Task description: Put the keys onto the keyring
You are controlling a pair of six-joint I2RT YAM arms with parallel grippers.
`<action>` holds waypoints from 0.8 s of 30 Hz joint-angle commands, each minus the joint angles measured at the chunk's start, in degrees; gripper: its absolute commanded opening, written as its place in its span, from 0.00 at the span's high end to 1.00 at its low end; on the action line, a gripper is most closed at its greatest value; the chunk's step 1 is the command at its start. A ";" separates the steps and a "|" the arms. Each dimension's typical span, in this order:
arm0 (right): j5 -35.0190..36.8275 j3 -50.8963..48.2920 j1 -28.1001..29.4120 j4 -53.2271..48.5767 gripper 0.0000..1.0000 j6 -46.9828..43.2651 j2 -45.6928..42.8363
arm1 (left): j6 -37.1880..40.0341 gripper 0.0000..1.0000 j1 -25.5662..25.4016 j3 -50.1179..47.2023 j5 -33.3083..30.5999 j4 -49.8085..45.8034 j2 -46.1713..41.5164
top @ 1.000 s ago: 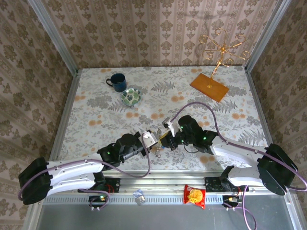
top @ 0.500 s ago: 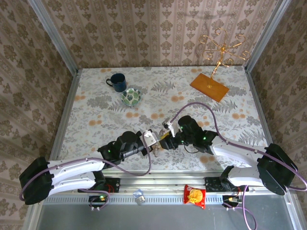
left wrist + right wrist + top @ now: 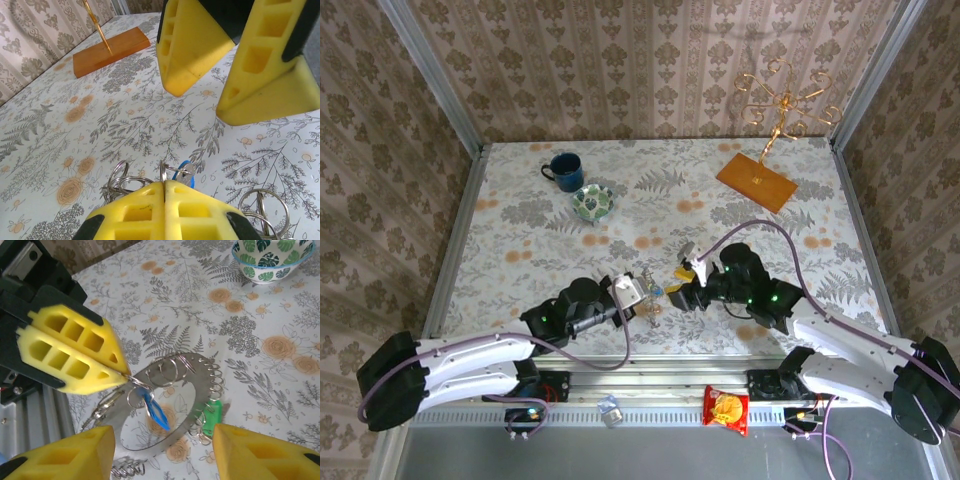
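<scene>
The keyring (image 3: 197,372), a flat grey ring edged with small wire loops, hangs from my left gripper above the floral table. My left gripper (image 3: 122,374) (image 3: 165,186) (image 3: 640,295) is shut on a small split ring that carries the blue-tagged key (image 3: 156,411) (image 3: 184,172), and the key hangs over the keyring's open centre. The green-tagged key (image 3: 214,415) hangs at the keyring's right edge among the loops. My right gripper (image 3: 165,455) (image 3: 678,292) hovers open just above and to the right, with nothing between its yellow fingers (image 3: 192,47).
A green-patterned bowl (image 3: 592,202) (image 3: 270,257) and a dark blue mug (image 3: 563,170) stand at the far left. A gold stand on an orange wooden base (image 3: 758,180) (image 3: 112,50) is at the far right. Small split rings (image 3: 260,205) hang along the keyring's edge. A snack packet (image 3: 727,408) rests on the front rail.
My right gripper has opened and drawn back to the right, away from the left gripper. The left gripper has closed fully on the split ring and stayed near the keyring.
</scene>
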 commanded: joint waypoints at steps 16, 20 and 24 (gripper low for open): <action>0.09 1.13 2.14 5.34 0.56 -18.47 4.59 | -2.06 1.00 0.35 -3.08 0.35 4.85 -2.80; -2.49 1.72 2.25 5.54 0.56 -17.37 6.63 | -2.07 1.00 0.36 -3.18 0.44 5.31 -2.51; -3.37 2.55 2.50 5.74 0.57 -16.81 8.77 | -1.90 1.00 0.38 -3.03 0.47 5.35 -2.40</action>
